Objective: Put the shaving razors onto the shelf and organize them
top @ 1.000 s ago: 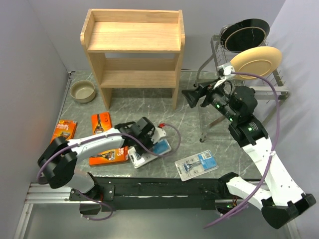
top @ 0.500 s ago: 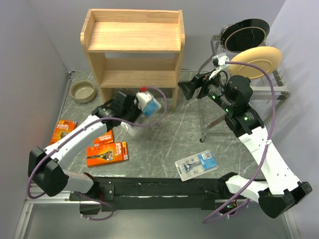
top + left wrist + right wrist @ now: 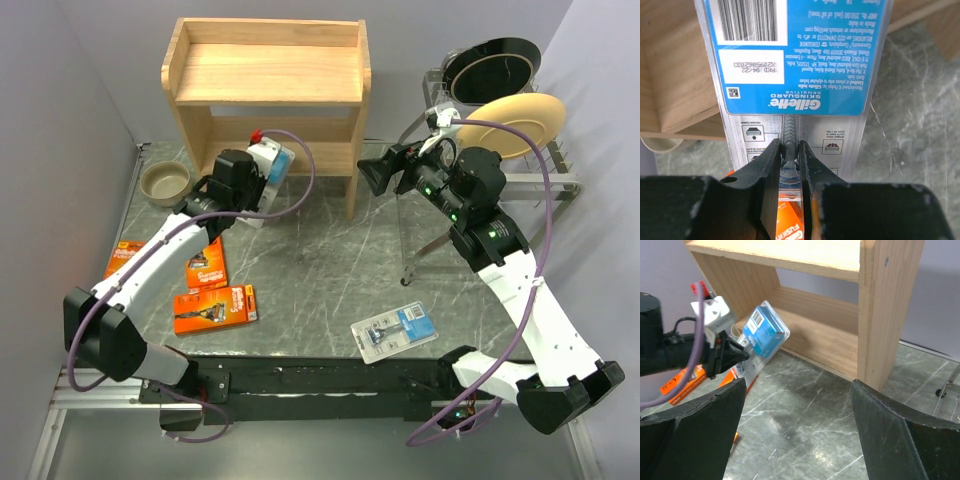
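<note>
The left fingers [image 3: 765,170] are closed narrowly on the lower part of a blister pack [image 3: 800,60]. They grip it by the raised ridge over the razor's handle, so the pack stands up from them, its printed back toward the wrist camera. I think this grip lets the flat pack go edge-first into a low opening. The pack hangs in the air, tilted, just in front of the lower board [image 3: 300,157] of the shelf [image 3: 270,75], and does not yet rest on it.

The shelf's left side panel [image 3: 196,140] is close beside the pack, and the upper board leaves limited height, so the tilt may need correcting before it enters.

The right fingers [image 3: 695,430] are wide apart and hold nothing. They hover near the shelf's right post, out of the path.

On the desk [image 3: 320,260] three orange packs [image 3: 215,306] lie at the left, and a second blister pack [image 3: 396,332] lies near the front edge. A bowl [image 3: 165,183] and a dish rack [image 3: 430,110] stand aside.
</note>
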`<state>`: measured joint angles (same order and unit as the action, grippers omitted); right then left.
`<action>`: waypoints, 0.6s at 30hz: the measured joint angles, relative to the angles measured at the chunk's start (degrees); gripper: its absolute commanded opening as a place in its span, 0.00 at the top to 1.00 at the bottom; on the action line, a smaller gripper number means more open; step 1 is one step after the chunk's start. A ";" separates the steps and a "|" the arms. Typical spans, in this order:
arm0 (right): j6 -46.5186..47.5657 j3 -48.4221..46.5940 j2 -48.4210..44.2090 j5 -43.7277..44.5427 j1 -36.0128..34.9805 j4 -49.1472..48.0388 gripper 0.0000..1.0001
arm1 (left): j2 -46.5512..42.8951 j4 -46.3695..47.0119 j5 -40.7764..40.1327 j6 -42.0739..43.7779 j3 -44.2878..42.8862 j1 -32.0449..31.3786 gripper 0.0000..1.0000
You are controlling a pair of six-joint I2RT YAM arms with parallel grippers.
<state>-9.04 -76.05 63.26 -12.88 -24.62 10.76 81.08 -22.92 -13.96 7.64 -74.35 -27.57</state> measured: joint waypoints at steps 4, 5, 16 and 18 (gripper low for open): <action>0.15 0.00 0.00 0.26 0.00 -0.02 0.09 | 1.92 0.46 -1.84 -3.52 -0.83 1.97 0.99; 0.15 0.00 0.00 0.37 0.00 -0.02 0.09 | 2.21 0.46 -2.27 -4.52 -1.16 2.54 0.99; 0.15 0.00 0.00 0.39 0.00 -0.02 0.09 | 5.40 3.48 -4.48 -12.44 -6.91 5.35 0.99; 0.20 0.02 0.00 0.44 0.00 -0.02 0.09 | 6.34 4.26 -5.05 -13.00 -7.15 5.35 0.99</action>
<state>-8.84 -76.03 63.26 -12.45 -24.62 10.74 87.42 -18.65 -19.00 -5.37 -81.49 -22.22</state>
